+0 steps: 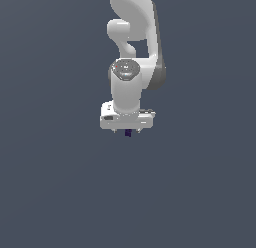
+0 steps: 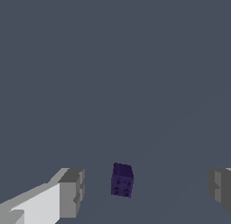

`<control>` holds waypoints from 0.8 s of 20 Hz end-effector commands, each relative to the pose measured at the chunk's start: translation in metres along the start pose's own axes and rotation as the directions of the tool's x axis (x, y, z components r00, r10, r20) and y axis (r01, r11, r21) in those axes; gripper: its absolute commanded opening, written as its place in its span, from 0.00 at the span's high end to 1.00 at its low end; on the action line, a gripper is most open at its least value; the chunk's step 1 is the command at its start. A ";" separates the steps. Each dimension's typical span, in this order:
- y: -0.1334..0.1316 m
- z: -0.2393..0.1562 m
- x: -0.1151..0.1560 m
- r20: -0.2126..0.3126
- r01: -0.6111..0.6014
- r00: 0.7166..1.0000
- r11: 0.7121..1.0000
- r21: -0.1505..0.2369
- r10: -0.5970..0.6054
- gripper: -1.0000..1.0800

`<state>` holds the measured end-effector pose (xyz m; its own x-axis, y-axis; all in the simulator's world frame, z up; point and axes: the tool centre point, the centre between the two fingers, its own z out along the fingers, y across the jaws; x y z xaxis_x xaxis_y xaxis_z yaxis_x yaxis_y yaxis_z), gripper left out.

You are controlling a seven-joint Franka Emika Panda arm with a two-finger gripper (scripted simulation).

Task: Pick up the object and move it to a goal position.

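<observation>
The object is a tiny dark purple-navy block (image 2: 122, 180) with several small round studs on one face. In the wrist view it lies on the grey floor between my two grey fingertips (image 2: 72, 191), with clear gaps on both sides. My gripper (image 2: 146, 189) is open and touches nothing. In the exterior view the white gripper (image 1: 127, 127) hangs straight down over the block (image 1: 128, 133), which peeks out just under the hand; the fingers are mostly hidden there.
Only a plain dark grey floor (image 1: 60, 192) shows around the arm. The white arm (image 1: 131, 52) rises toward the top of the exterior view.
</observation>
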<state>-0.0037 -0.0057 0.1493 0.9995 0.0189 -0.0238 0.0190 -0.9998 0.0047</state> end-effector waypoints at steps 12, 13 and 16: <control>-0.006 0.044 -0.036 -0.011 -0.091 0.996 0.996 0.006 0.091 0.04; -0.007 0.049 -0.040 -0.013 -0.102 0.995 0.995 0.006 0.102 0.04; -0.008 0.061 -0.053 -0.017 -0.131 0.991 0.991 0.008 0.131 0.04</control>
<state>-0.0518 0.0004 0.0958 0.9953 -0.0969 -0.0092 -0.0969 -0.9953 0.0005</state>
